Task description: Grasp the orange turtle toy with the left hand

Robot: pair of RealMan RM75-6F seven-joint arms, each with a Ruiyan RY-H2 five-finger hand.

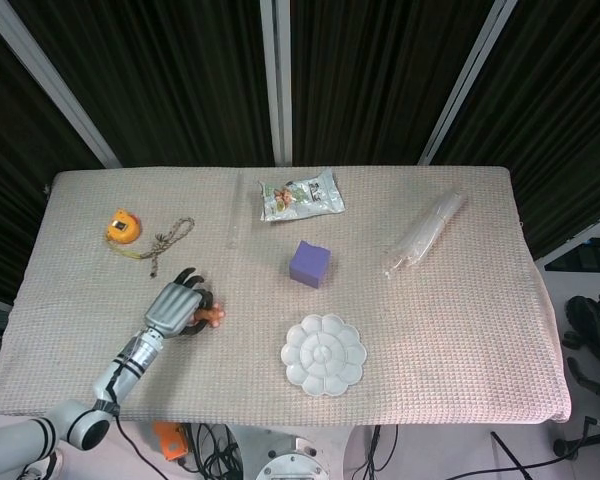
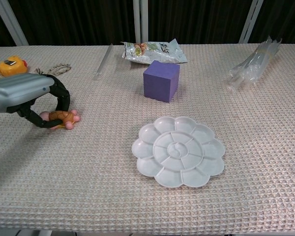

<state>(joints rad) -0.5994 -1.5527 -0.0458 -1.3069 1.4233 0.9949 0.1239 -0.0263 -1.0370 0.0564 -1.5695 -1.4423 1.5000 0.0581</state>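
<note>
The orange turtle toy [image 1: 213, 317] [image 2: 64, 117], with pink feet, lies on the woven tablecloth at the front left. My left hand [image 1: 176, 307] [image 2: 25, 91] comes in from the left and wraps it: dark fingers curl over its shell and the thumb hooks under its near side. The turtle's left half is partly hidden by the fingers and it still rests on the cloth. My right hand [image 1: 586, 334] hangs dark beside the table's right edge in the head view, and its fingers are too unclear to read.
A purple cube [image 1: 309, 263] [image 2: 161, 80] stands mid-table, with a white flower-shaped palette [image 1: 324, 354] [image 2: 178, 151] in front of it. A snack bag [image 2: 155, 51] lies at the back, clear plastic tubes [image 2: 253, 63] at back right, and a yellow tape measure [image 2: 11, 65] with a cord [image 1: 168, 240] at back left.
</note>
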